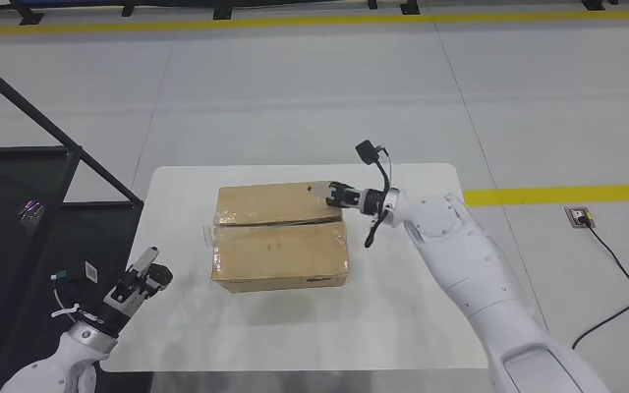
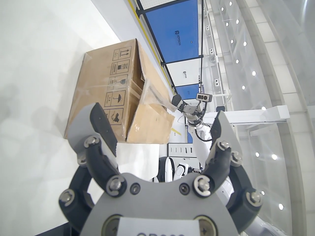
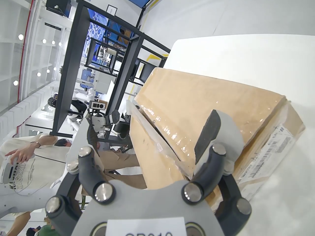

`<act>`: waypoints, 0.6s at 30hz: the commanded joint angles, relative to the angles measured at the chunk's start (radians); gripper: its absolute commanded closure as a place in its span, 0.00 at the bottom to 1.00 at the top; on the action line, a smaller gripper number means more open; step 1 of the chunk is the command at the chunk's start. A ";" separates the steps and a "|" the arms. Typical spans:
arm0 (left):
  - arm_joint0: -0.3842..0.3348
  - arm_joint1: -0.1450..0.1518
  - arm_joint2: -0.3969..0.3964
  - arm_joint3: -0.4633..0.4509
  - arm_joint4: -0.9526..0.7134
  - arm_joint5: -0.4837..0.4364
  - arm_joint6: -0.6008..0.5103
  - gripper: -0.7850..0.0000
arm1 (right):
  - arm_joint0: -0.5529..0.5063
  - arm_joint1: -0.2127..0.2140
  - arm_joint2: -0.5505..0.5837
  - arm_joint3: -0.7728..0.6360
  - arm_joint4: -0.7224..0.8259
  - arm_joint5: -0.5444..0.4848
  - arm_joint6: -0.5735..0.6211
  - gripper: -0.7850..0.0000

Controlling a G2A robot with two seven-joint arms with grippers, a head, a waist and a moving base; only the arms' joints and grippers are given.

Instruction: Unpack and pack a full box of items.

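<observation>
Cardboard box point(image 1: 280, 236), one: brown, rectangular, glossy-taped, on one white desk point(image 1: 413, 314). My pincers, two: left pincer point(image 1: 152, 268) gaping, empty; right pincer point(image 1: 335, 195) gaping at the box top, empty.

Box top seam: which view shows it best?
Top view: the seam runs unobstructed across the box. Right wrist view shows its taped end close up; left wrist view shows it from the box's end.

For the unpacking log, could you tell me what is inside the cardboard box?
Nothing inside shows: the cardboard box's top flaps lie nearly shut, with loose clear tape along their seam. The right gripper sits open at the seam's end.
</observation>
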 commanded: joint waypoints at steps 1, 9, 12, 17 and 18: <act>0.000 0.001 0.002 -0.002 0.000 -0.001 -0.001 0.00 | -0.010 0.007 0.012 -0.020 0.007 -0.003 0.016 0.00; -0.003 0.006 0.012 -0.007 0.001 0.000 -0.003 0.00 | -0.066 0.034 0.052 -0.134 -0.031 0.022 0.002 0.00; -0.004 0.008 0.015 -0.008 0.001 0.001 0.000 0.00 | -0.104 0.045 0.075 -0.199 -0.034 -0.001 -0.021 0.00; -0.002 0.010 0.017 -0.004 0.000 0.002 0.012 0.00 | -0.177 0.069 0.103 -0.340 -0.031 0.004 0.074 0.00; -0.004 0.010 0.017 -0.001 -0.008 0.003 0.022 0.00 | -0.193 0.074 0.113 -0.370 -0.032 0.011 0.086 0.00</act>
